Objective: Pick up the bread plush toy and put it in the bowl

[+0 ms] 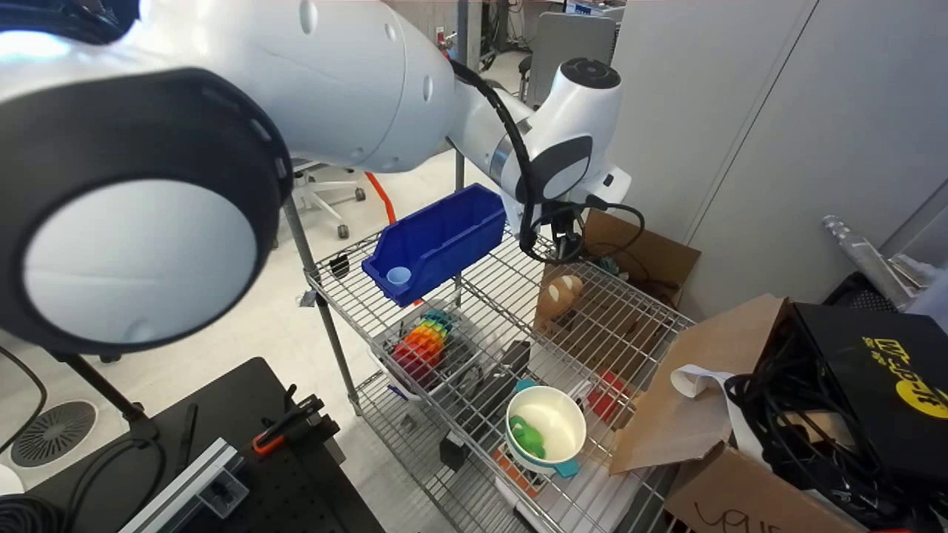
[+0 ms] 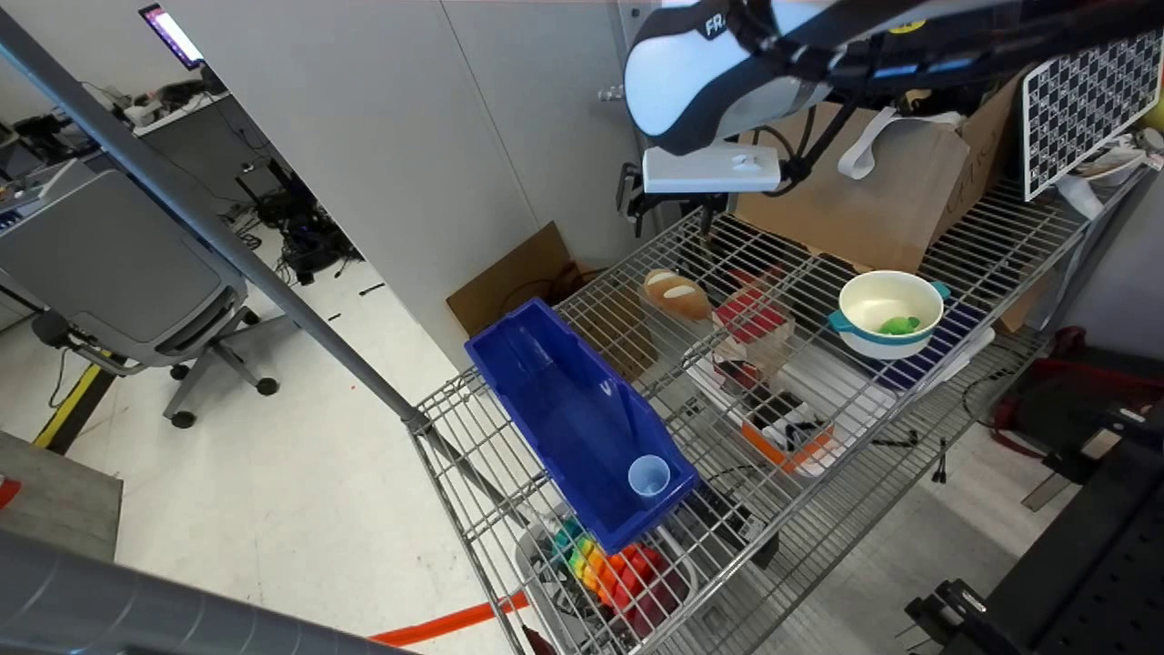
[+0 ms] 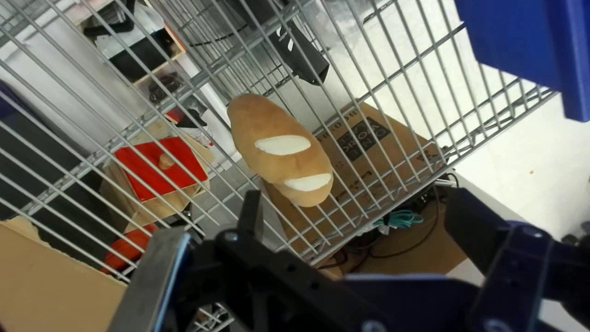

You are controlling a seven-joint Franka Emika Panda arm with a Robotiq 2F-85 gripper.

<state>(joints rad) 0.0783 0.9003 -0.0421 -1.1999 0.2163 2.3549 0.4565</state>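
Note:
The bread plush toy is a tan-brown oval with white stripes, lying on the wire shelf. It also shows in an exterior view and fully in the wrist view. My gripper is open and empty, its fingers wide apart. It is above the shelf's back edge, beyond the toy and not touching it; it shows in both exterior views. The cream bowl with teal handles stands on the shelf with a green item in it. The bowl is out of the wrist view.
A blue plastic bin holding a small light-blue cup stands on the shelf; the bin shows in the wrist view. An open cardboard box with cables stands near the bowl. Red, orange and rainbow items lie beneath the wires. A grey wall stands behind.

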